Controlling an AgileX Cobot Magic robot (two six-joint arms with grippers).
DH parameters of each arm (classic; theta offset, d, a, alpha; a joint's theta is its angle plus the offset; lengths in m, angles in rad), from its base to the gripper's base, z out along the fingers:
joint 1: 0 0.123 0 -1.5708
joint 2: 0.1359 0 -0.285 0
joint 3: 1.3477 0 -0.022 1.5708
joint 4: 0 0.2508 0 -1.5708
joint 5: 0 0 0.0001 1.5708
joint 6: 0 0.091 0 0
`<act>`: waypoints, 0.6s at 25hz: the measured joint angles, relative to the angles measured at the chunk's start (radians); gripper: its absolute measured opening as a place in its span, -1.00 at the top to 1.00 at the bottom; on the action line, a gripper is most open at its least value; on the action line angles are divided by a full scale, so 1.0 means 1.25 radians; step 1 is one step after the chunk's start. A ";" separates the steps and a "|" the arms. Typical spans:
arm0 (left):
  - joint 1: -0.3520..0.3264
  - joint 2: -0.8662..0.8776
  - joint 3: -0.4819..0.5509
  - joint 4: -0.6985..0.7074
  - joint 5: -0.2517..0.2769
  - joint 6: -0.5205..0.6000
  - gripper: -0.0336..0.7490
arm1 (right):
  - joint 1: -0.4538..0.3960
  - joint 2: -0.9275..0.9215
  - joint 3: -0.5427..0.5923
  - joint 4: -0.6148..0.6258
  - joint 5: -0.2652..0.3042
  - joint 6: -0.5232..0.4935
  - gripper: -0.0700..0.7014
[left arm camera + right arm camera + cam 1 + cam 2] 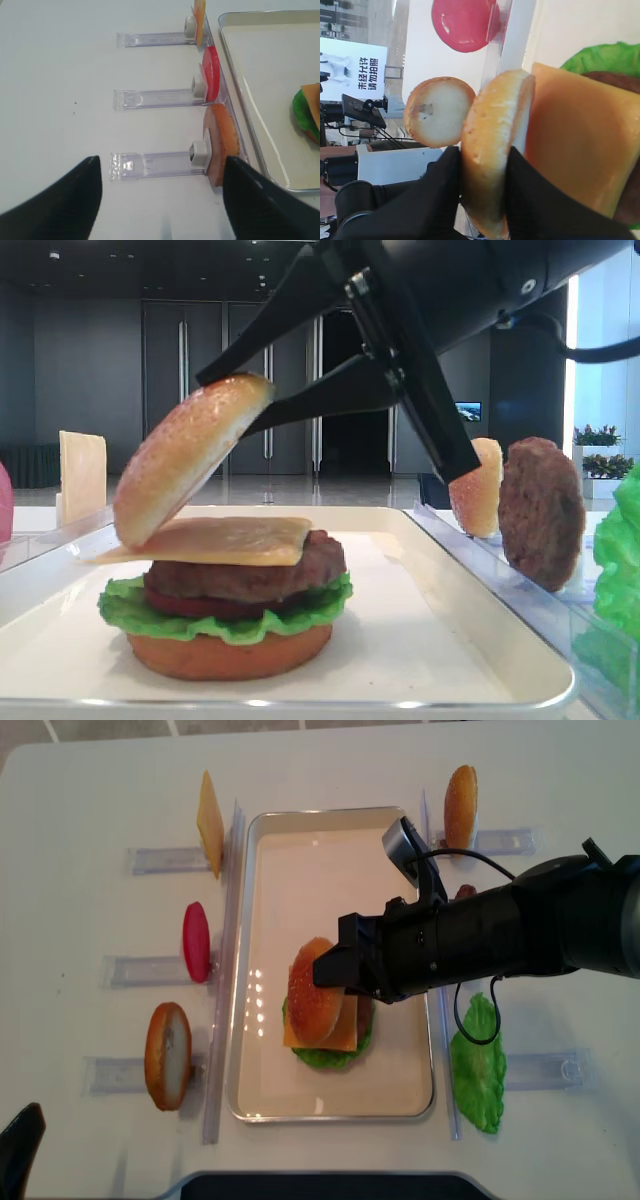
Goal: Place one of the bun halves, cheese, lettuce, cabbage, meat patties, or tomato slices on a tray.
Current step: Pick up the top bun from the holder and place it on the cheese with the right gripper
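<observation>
Right gripper (335,982) was clamped on the sesame bun top (311,990), tilted above the cheese (345,1025); left gripper (160,195), at 7 o'clock of the tray (262,1095), stood apart.

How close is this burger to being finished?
Nearly done. On the tray a stack already stands: bottom bun, lettuce, tomato, patty, cheese. The right gripper holds the top bun tilted, its lower edge at the cheese. Left: lay it flat and let go.
</observation>
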 joint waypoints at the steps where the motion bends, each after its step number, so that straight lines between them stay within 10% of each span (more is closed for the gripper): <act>1: 0.000 0.000 0.000 0.000 0.000 0.000 -0.55 | 0.000 0.006 0.000 0.001 0.003 0.000 0.25; 15: 0.000 0.000 0.000 0.000 0.000 0.000 -0.55 | 0.000 0.009 0.000 0.001 0.004 0.000 0.25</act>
